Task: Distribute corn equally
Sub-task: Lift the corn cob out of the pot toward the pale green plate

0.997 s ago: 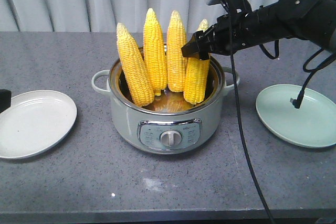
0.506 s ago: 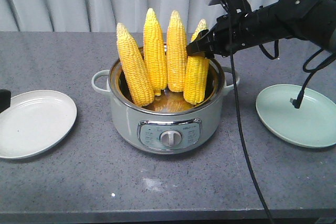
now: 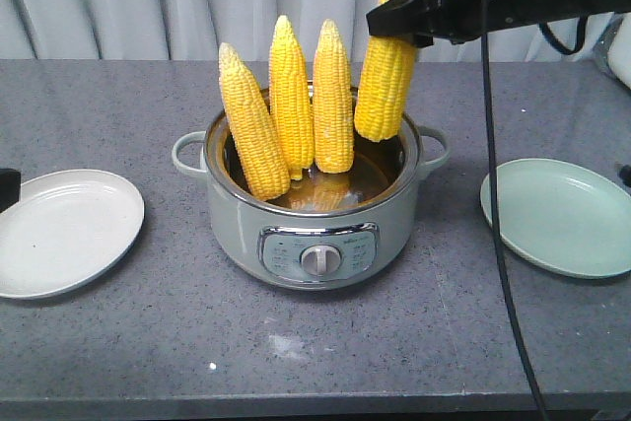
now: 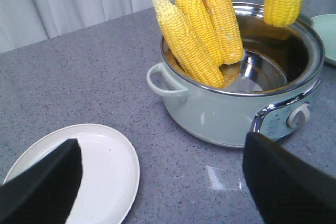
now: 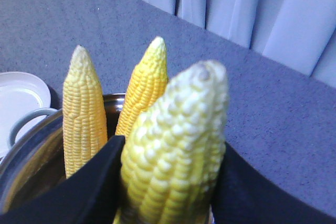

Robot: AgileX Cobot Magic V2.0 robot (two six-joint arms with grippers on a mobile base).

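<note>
The pot (image 3: 242, 219), between a white plate (image 3: 59, 234) and a green plate (image 3: 562, 219), is propping three cobs (image 3: 292, 96) upright. The right gripper (image 3: 396, 23) is clamping a fourth cob (image 3: 385, 91) over the pot, likely for carrying to a plate. The left gripper (image 4: 163, 182) is hovering wide open.

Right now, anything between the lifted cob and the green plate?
Nothing visible on the table. The cob in the right gripper hangs over the pot; its rim and side handle lie toward the green plate. I cannot tell whether the cob's base clears the rim.
</note>
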